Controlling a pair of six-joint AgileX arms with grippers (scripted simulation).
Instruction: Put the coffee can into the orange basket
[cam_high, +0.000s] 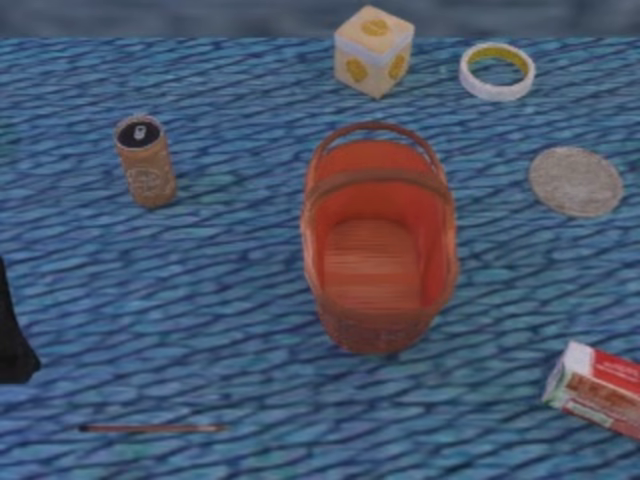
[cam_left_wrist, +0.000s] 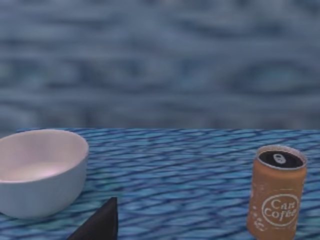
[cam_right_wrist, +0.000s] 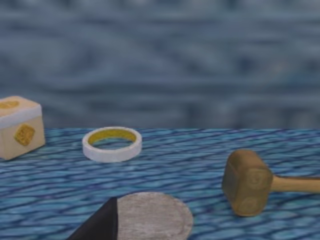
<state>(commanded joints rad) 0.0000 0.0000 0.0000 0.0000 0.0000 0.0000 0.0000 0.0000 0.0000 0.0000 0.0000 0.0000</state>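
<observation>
Blue woven cloth (cam_high: 230, 300) covers the whole table. On the left side stands the small tan-orange coffee can (cam_high: 145, 162) with a dark top, upright and all alone. The big oval orange woven basket (cam_high: 380, 240) with an arched handle sits in the middle, well apart from the can, with nothing inside it. Behind the basket is a cream cube box with yellow circles (cam_high: 373, 50), and beside that a white and yellow tape ring (cam_high: 497, 71). A round grey mat (cam_high: 575, 181) lies at the right. A red and white carton (cam_high: 596, 388) sits at the right front. A thin brown stick (cam_high: 150, 428) lies at the left front. Only a dark bit of my left arm (cam_high: 15, 335) shows at the left edge. I cannot tell how either gripper's fingers are set.
</observation>
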